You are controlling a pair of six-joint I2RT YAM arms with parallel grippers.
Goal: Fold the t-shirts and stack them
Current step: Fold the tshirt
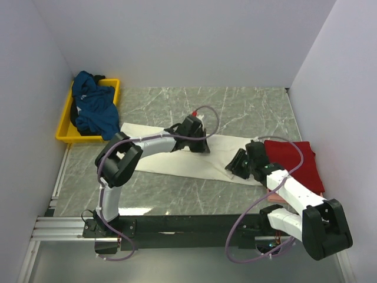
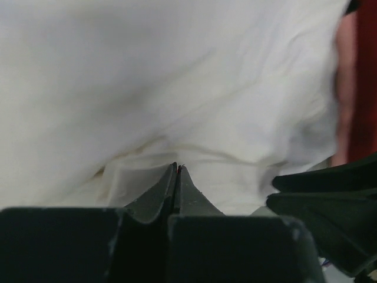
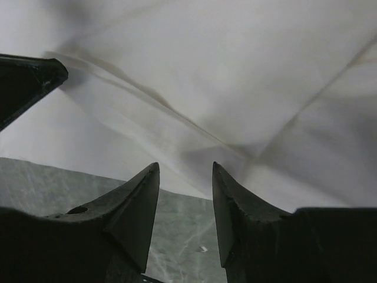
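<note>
With L claw pinched shut on cream shirt spread across mid-bench & R claw apart at its near-right hem: risk of lopsided pull, bunching or slip if lifted w/ one grip.

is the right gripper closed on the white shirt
No, the right gripper is open, its two fingers standing apart over the edge of the white t-shirt without pinching it.
</note>
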